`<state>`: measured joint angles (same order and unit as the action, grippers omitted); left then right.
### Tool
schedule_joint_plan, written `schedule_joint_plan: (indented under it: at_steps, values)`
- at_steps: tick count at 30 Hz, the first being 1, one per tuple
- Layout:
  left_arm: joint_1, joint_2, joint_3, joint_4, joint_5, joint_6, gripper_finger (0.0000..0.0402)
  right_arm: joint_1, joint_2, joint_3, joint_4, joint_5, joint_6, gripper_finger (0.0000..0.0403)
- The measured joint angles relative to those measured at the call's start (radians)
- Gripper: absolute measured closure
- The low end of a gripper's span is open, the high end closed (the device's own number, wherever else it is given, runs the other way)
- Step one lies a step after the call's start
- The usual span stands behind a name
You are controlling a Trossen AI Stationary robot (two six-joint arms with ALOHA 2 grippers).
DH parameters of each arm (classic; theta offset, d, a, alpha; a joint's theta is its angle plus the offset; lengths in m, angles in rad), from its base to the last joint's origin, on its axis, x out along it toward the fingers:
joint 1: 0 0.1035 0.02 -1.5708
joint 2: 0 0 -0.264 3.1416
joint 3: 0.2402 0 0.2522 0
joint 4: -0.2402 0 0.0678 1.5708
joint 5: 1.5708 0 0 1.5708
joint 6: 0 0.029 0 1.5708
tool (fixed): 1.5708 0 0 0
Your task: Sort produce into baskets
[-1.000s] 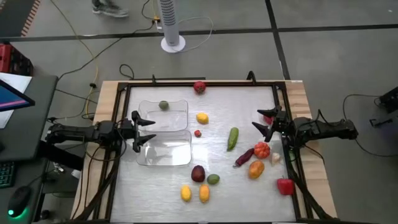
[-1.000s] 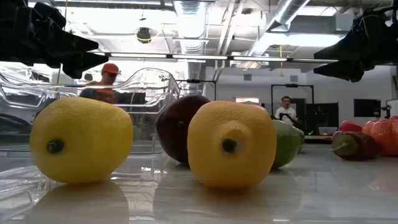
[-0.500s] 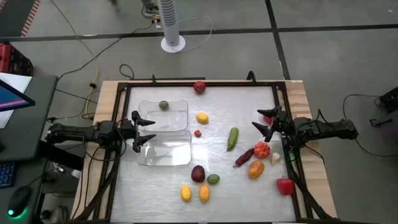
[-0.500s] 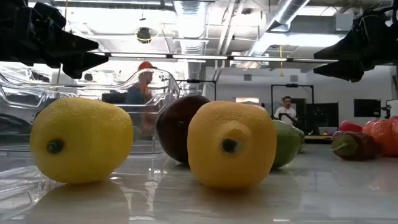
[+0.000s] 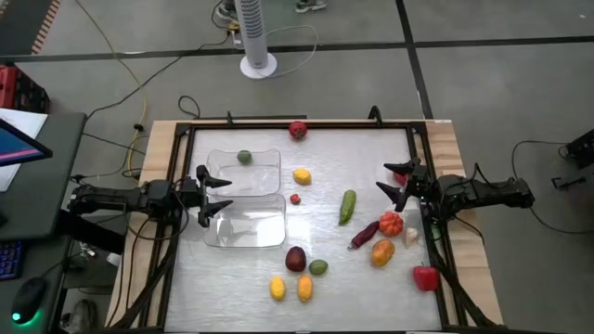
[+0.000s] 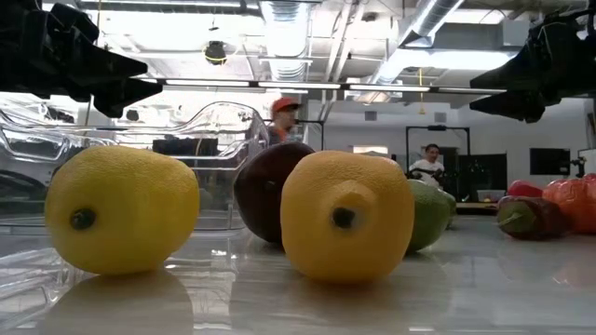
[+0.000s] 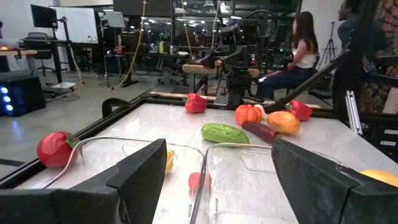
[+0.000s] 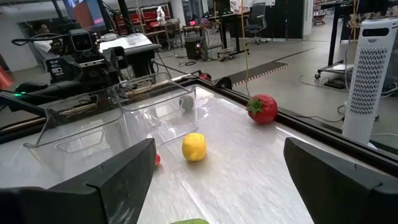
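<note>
The left gripper (image 5: 215, 197) waits at the table's 9 o'clock side with its fingers spread wide apart, holding nothing. It hangs over the edge of two clear baskets that sit side by side. The far basket (image 5: 264, 156) has one small green fruit (image 5: 244, 157) at its 12 o'clock edge. The near basket (image 5: 269, 239) has nothing in it. Just past the baskets lie a yellow lemon (image 5: 302, 175) and a tiny red fruit (image 5: 295, 199). A red tomato (image 5: 298, 130) sits at the table's 12 o'clock edge. Toward 6 o'clock are a dark purple fruit (image 5: 295, 259), a green lime (image 5: 318, 267) and two yellow lemons (image 5: 277, 289) side by side. In the middle lies a green cucumber (image 5: 347, 206). Toward 3 o'clock, a cluster lies close together: a dark purple eggplant (image 5: 365, 234), an orange-red pumpkin (image 5: 391, 224), an orange fruit (image 5: 381, 252) and a whitish garlic (image 5: 411, 237). A red pepper (image 5: 426, 276) sits at 4 o'clock. The right gripper (image 5: 397, 186) waits at the 3 o'clock side, its fingers also wide apart and holding nothing, with another red piece (image 5: 400, 176) lying under it.
</note>
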<state>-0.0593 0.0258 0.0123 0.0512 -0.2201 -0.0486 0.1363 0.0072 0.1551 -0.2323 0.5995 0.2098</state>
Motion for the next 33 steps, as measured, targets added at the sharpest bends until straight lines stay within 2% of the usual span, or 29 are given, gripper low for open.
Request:
schedule_joint_plan:
  at_steps: [26,33]
  values:
    - [0.0,0.0,0.0,0.0,0.0,0.0,0.0125,0.0,0.0,0.0,0.0,0.0,0.0,0.0024]
    - [0.0,0.0,0.0,0.0,0.0,-0.073,0.0125,0.0,0.0,0.0,0.0,0.0,0.0,0.0024]
